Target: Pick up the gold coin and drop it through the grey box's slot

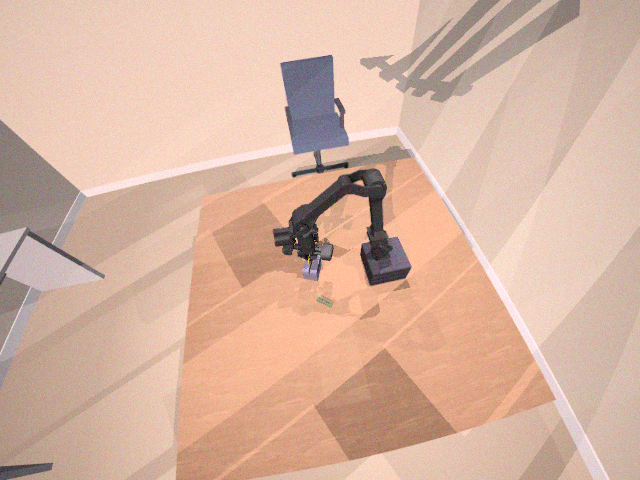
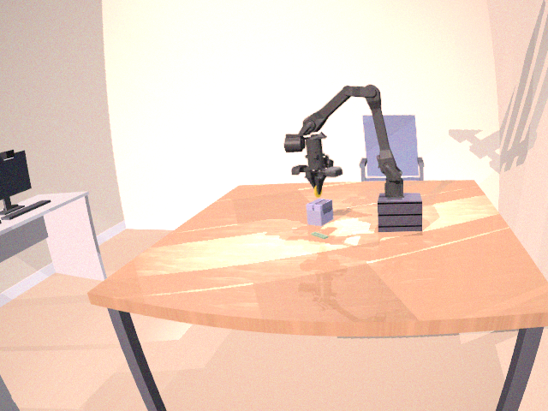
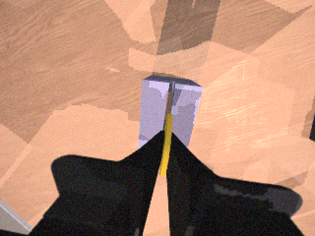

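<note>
The gripper (image 3: 164, 162) is closed nearly all the way, its jaws pinching the gold coin (image 3: 167, 143) edge-on between the dark fingertips. In the wrist view the coin shows as a thin yellow strip running up from the fingertips, in line with the dark slot (image 3: 170, 95) in the lid of the grey box (image 3: 184, 115).

From the side view, the coin (image 2: 317, 191) hangs below the gripper (image 2: 318, 181) and just above the box (image 2: 319, 211), with a small gap between the coin's lower edge and the lid. The coin is not yet in the slot. The lid is on and what lies inside the box cannot be seen.

The small green holder (image 2: 319, 235) lies on the table (image 2: 265, 274) near the box, on the side toward the camera, and nothing stands in it. In the top view the holder (image 1: 324, 301) sits apart from the box (image 1: 311, 269), and the gripper (image 1: 310, 257) covers part of the lid.

The arm (image 2: 354, 95) arches from its dark base block (image 2: 399, 212), which stands to the right of the box in the side view.
</note>
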Robot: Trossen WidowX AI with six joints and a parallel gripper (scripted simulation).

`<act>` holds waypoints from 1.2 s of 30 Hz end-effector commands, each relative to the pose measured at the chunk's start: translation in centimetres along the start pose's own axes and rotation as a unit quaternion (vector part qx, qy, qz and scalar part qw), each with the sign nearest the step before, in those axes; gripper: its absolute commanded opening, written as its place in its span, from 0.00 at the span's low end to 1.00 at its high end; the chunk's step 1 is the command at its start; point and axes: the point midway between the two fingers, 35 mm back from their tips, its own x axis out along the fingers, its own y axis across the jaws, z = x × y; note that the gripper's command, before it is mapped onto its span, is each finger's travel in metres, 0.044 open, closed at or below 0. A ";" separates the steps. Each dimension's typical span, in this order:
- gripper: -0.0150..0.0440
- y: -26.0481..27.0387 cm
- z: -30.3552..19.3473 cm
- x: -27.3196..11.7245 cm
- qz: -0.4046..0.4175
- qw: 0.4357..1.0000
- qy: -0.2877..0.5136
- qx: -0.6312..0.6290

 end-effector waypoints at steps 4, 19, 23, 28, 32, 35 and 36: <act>0.25 -0.1 0.0 0.5 -0.002 1.000 -0.001 -0.005; 0.25 -0.1 0.0 1.0 -0.002 1.000 -0.001 -0.004; 0.25 -0.1 0.0 1.2 -0.002 1.000 -0.001 -0.004; 0.25 -0.1 0.0 1.3 -0.002 1.000 -0.001 -0.004; 0.25 -0.1 0.0 1.5 -0.002 1.000 -0.001 -0.005; 0.25 -0.1 0.0 1.6 -0.002 1.000 -0.001 -0.005; 0.25 -0.1 0.0 1.6 -0.002 1.000 -0.001 -0.005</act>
